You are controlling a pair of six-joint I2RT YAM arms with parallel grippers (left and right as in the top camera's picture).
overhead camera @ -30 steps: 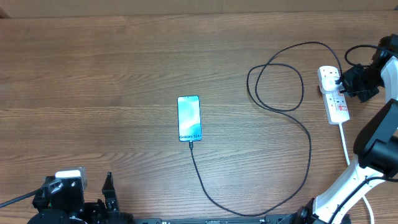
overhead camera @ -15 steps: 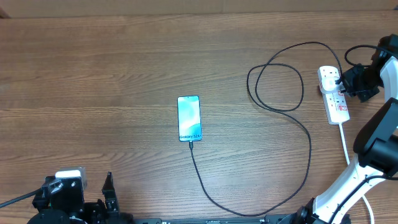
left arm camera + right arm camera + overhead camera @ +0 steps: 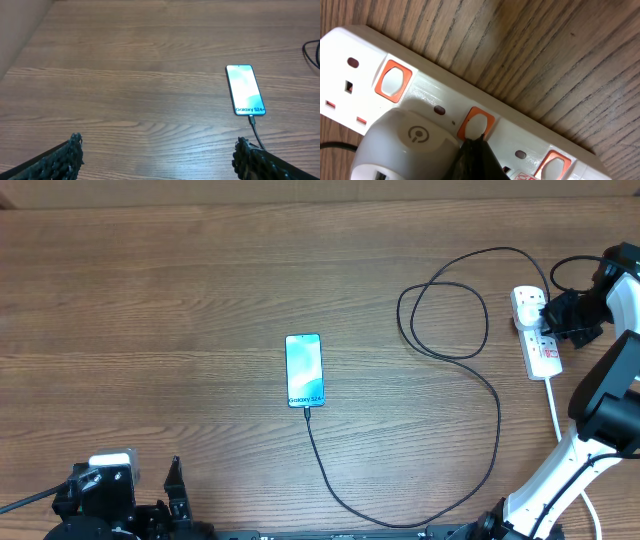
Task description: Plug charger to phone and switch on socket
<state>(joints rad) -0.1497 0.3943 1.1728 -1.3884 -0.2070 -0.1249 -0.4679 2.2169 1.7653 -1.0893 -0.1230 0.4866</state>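
The phone (image 3: 304, 370) lies screen-up at the table's middle, its teal screen lit; it also shows in the left wrist view (image 3: 245, 89). The black charger cable (image 3: 470, 480) runs from the phone's near end in a wide loop to the white socket strip (image 3: 537, 332) at the right. In the right wrist view a white adapter (image 3: 405, 142) sits in the strip (image 3: 435, 95). My right gripper (image 3: 476, 142) is shut, its tip touching the middle orange-framed switch (image 3: 479, 124). My left gripper (image 3: 157, 155) is open and empty over bare wood near the front edge.
The strip's white cord (image 3: 555, 415) runs toward the front right beside my right arm. Two more orange-framed switches (image 3: 393, 81) flank the pressed one. The cable loop (image 3: 440, 315) lies left of the strip.
My right gripper has lowered slightly onto the strip. The phone, the cable and the left arm have not moved.
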